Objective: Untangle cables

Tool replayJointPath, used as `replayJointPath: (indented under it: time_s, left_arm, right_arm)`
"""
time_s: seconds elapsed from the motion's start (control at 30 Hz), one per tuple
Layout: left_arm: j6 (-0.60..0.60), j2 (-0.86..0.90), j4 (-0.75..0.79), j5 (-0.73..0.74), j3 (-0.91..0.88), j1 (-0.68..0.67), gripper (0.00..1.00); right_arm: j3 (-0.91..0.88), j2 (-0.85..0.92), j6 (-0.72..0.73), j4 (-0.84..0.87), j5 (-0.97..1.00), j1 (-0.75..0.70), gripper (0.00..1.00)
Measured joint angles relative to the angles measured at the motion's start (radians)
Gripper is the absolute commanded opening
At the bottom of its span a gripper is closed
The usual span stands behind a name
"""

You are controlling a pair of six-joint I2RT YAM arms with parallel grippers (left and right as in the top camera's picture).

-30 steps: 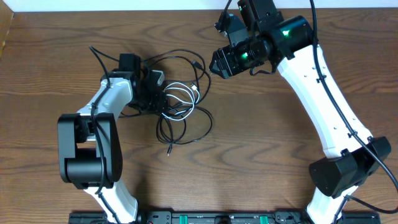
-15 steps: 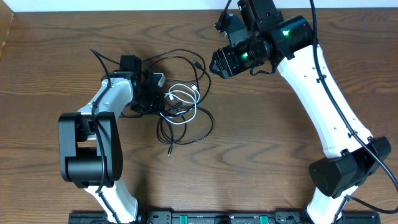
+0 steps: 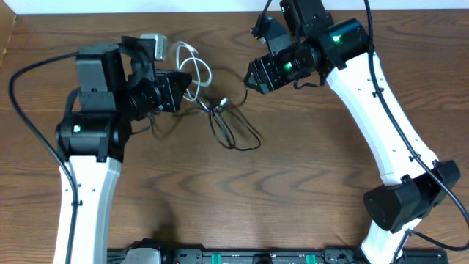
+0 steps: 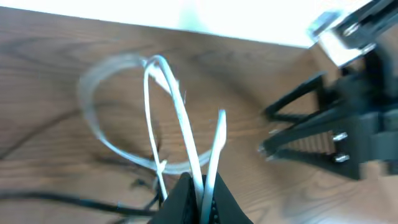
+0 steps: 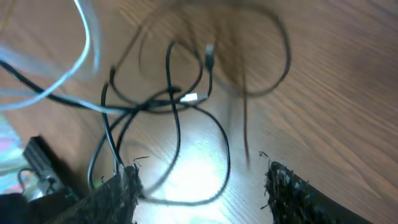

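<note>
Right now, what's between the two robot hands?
Black cables loop between the left gripper, shut on the white cable, and the open right gripper; overhead view shows it.

lab (robot arms [image 3: 381, 110], wooden table [image 3: 293, 198])

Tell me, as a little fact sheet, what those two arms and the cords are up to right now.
Surface: wooden table
Left gripper: shut on the white cable
Right gripper: open, holding nothing, poised over the black cables
White cable: looped, crossing the black cables
Black cables: loose tangled loops lifted off the table
Task state: not yet untangled
</note>
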Motion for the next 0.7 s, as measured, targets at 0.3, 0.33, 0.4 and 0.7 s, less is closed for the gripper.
replayJointPath:
  time_s: [0.3,0.33,0.4,0.7]
  left_arm:
    - [-0.328,-0.019,0.342,0.114,-0.006,-0.003,0.07]
    - [-0.362,-0.019,0.393,0.126,-0.007,-0.003,0.07]
    - [-0.436,-0.021,0.492,0.140,-0.007,-0.004,0.07]
    - [-0.534,-0.030,0.510,0.151,-0.007,-0.004,0.07]
  right_arm:
    - [0.000,0.075,-0.092,0.004,-0.146,0.003,0.68]
    - [0.000,0.075,-0.096,0.006,-0.148,0.003,0.69]
    - [0.000,0.075,-0.103,0.011,-0.151,0.003,0.74]
    - [0.000,0.075,-0.222,0.103,-0.304,-0.004,0.77]
